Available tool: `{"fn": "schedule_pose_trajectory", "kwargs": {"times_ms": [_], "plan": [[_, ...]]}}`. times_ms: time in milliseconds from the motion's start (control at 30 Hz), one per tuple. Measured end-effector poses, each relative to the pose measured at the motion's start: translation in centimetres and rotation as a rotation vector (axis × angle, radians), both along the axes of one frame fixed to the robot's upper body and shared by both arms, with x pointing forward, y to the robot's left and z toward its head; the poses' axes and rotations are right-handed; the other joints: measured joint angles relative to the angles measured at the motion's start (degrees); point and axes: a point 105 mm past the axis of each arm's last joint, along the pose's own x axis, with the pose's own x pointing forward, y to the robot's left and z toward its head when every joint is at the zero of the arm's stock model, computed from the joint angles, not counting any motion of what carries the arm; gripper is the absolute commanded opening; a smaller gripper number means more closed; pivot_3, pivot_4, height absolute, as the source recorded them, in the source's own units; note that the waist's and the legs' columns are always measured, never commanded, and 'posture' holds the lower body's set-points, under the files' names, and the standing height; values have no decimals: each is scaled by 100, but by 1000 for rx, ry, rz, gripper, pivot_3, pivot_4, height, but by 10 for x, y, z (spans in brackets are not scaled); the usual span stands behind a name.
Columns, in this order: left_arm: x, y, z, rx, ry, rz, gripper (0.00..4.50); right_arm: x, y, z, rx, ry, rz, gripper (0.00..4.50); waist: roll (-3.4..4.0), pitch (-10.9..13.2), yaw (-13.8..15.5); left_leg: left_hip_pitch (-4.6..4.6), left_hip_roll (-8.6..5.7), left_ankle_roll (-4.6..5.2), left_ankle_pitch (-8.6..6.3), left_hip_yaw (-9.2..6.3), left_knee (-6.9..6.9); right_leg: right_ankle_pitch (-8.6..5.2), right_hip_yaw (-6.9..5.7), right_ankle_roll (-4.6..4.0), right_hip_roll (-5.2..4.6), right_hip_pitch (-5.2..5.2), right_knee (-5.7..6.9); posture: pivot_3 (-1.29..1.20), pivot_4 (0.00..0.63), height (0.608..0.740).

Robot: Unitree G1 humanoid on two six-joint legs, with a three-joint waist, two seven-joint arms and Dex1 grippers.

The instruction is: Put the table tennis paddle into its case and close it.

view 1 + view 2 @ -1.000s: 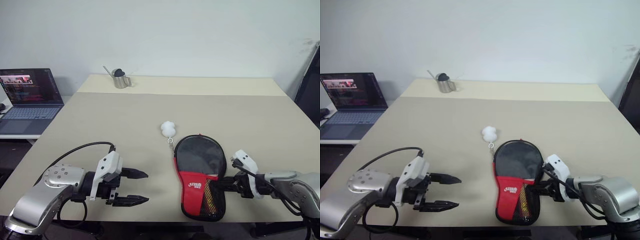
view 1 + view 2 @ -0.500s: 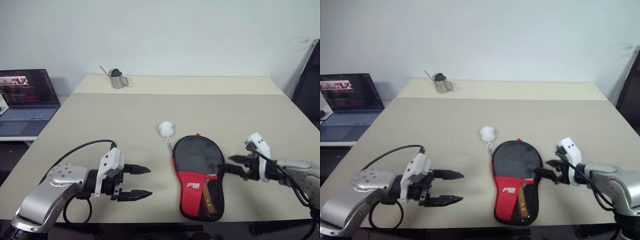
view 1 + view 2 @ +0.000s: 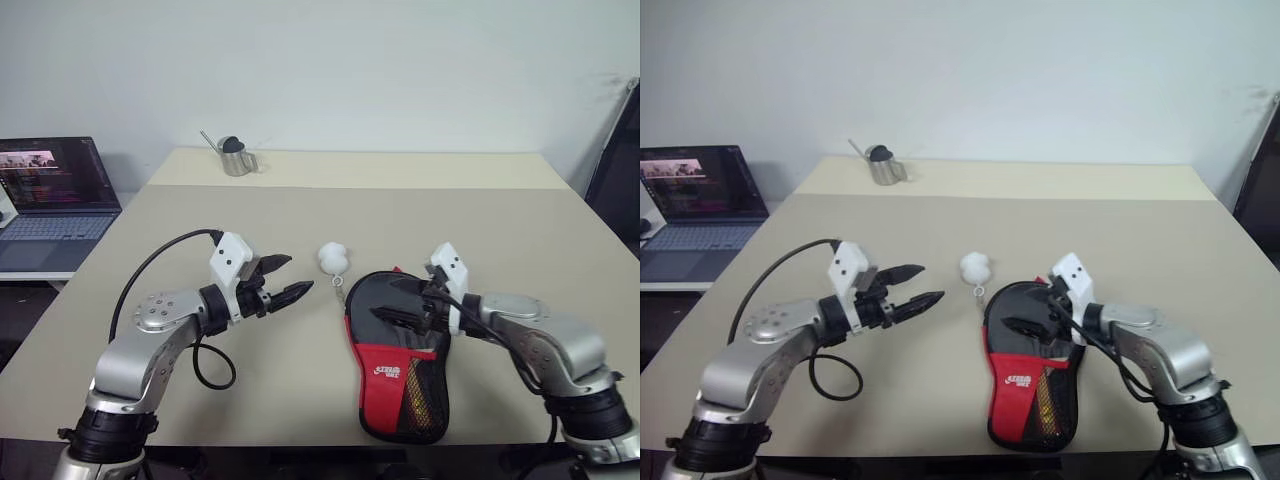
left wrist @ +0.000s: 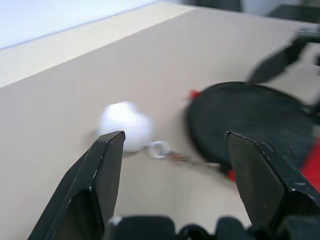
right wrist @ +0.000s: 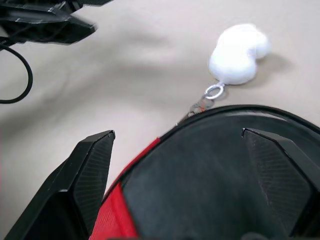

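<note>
Case [image 3: 398,350] at table centre; right gripper [image 3: 404,303] wide over it, left gripper [image 3: 290,280] wide at nine o'clock: snagging charm [image 3: 335,257] may drag it.

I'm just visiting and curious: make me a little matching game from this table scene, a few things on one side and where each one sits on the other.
Things:
1. case
2. white fluffy charm
3. metal watering can
4. laptop

Places:
A. on a side desk beyond the table's left edge
B. far back of the table, left of centre
C. at the table's near edge, under the open right gripper
D. mid-table, chained to the case's round end

Pairs: 1-C, 2-D, 3-B, 4-A
</note>
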Motion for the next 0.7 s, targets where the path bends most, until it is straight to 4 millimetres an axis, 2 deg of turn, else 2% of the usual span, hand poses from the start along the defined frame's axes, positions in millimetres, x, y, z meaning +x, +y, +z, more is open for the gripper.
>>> {"fn": "schedule_pose_trajectory", "kwargs": {"times_ms": [200,367,467,700], "plan": [[38,-8,0,-31,10,115,3518,2,9,-20,-43,17,10,4465,0,0,41,-5,-8,0,0,-11,3,1,-13,0,-5,2,0,0,150,740],[69,-10,-10,-24,76,192,3518,3,10,-23,-45,15,-1,4465,0,0,-6,-4,-5,-1,0,-8,0,2,-19,1,-2,-2,2,0,150,740],[88,-19,-19,-30,136,188,3518,3,13,-25,-38,18,-15,4465,0,0,5,-5,-7,-1,0,-10,0,2,-29,1,-1,-2,3,0,150,740],[107,-44,-37,-8,221,101,3518,-4,21,-31,-15,39,-17,4465,0,0,3,-10,-11,-1,0,-4,0,2,-33,1,-2,-5,0,0,150,740]]}}
